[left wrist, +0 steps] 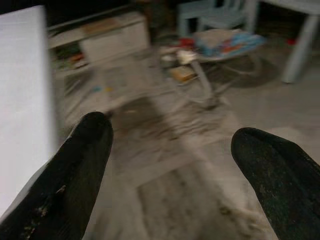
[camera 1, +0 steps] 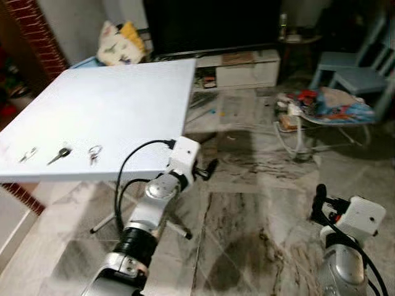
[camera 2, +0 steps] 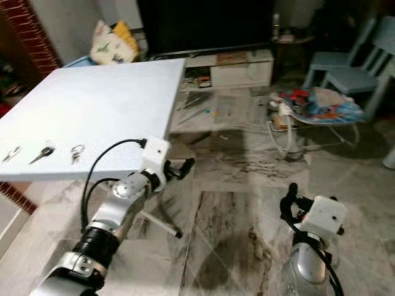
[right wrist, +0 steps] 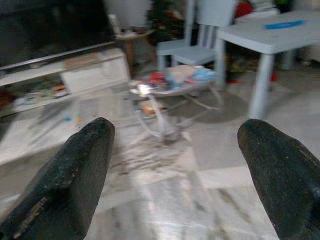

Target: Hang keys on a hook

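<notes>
Three small metal keys lie in a row near the front left edge of the white table [camera 1: 111,105]: one key [camera 1: 28,154], a dark-headed key [camera 1: 60,154] and a key on a ring [camera 1: 94,153]. My left gripper [camera 1: 208,168] is raised just off the table's front right corner, to the right of the keys and apart from them. Its fingers [left wrist: 75,175] stand wide open with nothing between them. My right gripper [camera 1: 319,200] is held at about table height over the floor at the right, also open and empty, with black fingertips [right wrist: 75,180].
The table's folding legs [camera 1: 179,231] stand under my left arm. On the marble floor ahead sits a baby bouncer [camera 1: 321,111]. A low TV stand [camera 1: 237,68], light blue chairs [camera 1: 358,68], a pale small table [right wrist: 270,37] and a brick wall [camera 1: 37,31] ring the room.
</notes>
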`<state>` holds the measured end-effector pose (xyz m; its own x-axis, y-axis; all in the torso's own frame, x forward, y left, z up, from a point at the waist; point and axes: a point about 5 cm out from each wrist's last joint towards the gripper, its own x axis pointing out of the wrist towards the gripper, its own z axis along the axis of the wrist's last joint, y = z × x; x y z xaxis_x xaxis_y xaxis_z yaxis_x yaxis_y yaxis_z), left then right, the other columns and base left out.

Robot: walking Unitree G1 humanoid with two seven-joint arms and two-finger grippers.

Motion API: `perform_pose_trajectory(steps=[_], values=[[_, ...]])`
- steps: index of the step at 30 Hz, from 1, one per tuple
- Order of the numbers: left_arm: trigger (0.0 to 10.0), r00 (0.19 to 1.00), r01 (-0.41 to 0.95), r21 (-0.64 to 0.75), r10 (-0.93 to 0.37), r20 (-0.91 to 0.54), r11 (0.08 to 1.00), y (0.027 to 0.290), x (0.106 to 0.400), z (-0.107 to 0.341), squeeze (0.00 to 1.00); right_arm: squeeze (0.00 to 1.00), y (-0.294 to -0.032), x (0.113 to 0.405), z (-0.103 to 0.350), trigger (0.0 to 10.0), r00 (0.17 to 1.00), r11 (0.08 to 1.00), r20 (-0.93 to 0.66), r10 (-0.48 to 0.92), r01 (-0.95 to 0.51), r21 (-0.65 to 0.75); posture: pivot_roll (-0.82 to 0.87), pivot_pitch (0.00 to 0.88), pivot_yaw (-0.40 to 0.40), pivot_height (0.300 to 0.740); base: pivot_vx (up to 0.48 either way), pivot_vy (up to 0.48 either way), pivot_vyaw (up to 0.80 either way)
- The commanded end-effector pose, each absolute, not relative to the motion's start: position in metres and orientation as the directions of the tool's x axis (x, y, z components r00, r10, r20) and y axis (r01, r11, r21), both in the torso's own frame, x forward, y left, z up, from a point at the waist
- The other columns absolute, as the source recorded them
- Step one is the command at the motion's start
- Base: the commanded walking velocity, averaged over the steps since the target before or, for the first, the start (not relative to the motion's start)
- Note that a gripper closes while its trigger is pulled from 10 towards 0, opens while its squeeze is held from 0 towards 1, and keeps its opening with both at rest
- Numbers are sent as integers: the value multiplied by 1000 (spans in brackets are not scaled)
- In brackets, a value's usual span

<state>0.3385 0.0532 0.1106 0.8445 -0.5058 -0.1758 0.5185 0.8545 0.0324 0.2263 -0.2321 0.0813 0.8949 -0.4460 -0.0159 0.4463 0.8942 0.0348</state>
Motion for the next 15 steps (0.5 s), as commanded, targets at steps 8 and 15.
perform_pose_trajectory(steps=[8,15], values=[[10000,886,443,51,-428,-176,895,76,340,105,0,0,-223,244,93,10000,926,926,6,-377,376,34,-58,0,118,740,0,0,0],[10000,937,325,64,-312,-158,944,106,338,102,0,0,-205,268,96,10000,965,964,-11,-262,262,37,45,0,24,740,0,0,0]])
